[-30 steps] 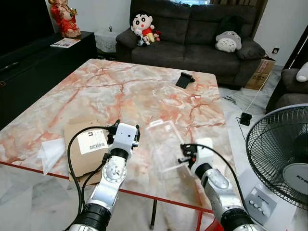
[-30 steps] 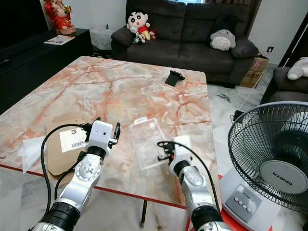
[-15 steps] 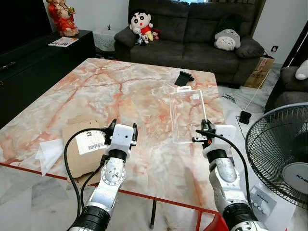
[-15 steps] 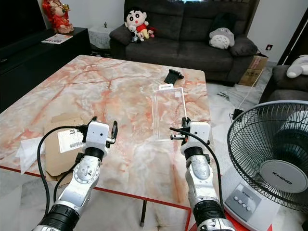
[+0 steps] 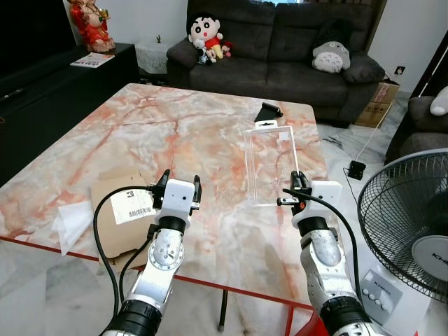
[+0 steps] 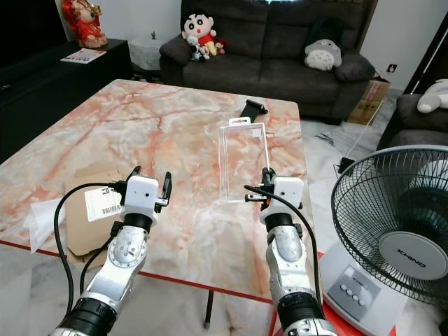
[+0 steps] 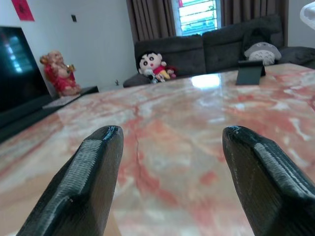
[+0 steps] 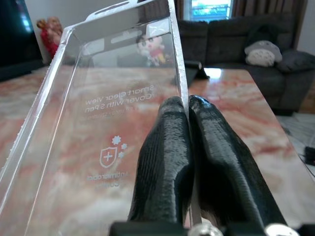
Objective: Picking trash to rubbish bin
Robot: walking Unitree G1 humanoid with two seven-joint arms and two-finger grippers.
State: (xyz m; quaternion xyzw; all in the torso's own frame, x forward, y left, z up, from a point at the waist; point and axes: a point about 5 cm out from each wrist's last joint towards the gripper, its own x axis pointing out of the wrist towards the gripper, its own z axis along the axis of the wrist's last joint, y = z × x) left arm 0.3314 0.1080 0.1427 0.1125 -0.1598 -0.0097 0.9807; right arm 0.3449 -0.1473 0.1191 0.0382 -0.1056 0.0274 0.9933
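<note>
1. Since a second ago, right gripper (image 5: 288, 197) has lifted the clear plastic package (image 5: 272, 164) off the table's near edge; it now stands nearly upright, hang-tab end up, over the table's right side.
2. Right gripper's fingers (image 8: 174, 147) are clenched on the package's edge; printed text and a shield logo show through the plastic in the right wrist view.
3. Left gripper (image 5: 178, 187) hovers low over the table near the near edge, fingers (image 7: 88, 167) spread apart, holding nothing.
4. Marble table (image 5: 175, 133), pink-veined, with a red near edge.
5. Brown cardboard piece (image 5: 112, 220) with a white barcode label (image 5: 133, 205) lies at the near left, just beside the left gripper.
6. White plastic wrapper (image 5: 72, 222) lies at the near left edge, next to the cardboard.
7. Black phone stand (image 5: 267, 110) sits near the far right edge, beyond the package.
8. Standing fan (image 5: 409, 227) is off the table's right side, close to the right arm.
9. Dark sofa (image 5: 280, 52) with plush toys is beyond the far edge.
</note>
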